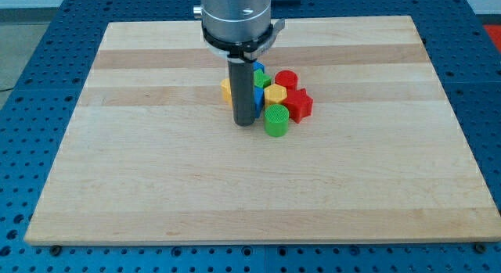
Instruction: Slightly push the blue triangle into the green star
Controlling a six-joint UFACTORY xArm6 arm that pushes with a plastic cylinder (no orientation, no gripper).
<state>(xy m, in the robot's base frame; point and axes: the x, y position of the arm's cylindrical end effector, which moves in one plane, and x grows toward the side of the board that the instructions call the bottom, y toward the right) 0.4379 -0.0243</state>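
My tip (245, 122) rests on the wooden board (156, 187) at the lower left of a tight cluster of blocks. A blue block (258, 96), probably the blue triangle, shows as a sliver just to the right of the rod, mostly hidden by it. The green star (262, 80) sits just above that blue block, touching it, also partly hidden. The tip is just left of the green cylinder (275, 120).
The cluster also holds a yellow block (226, 90) left of the rod, a yellow hexagon (275, 93), a red cylinder (286, 79), a red star (299, 105) and another blue block (258, 68) at its top.
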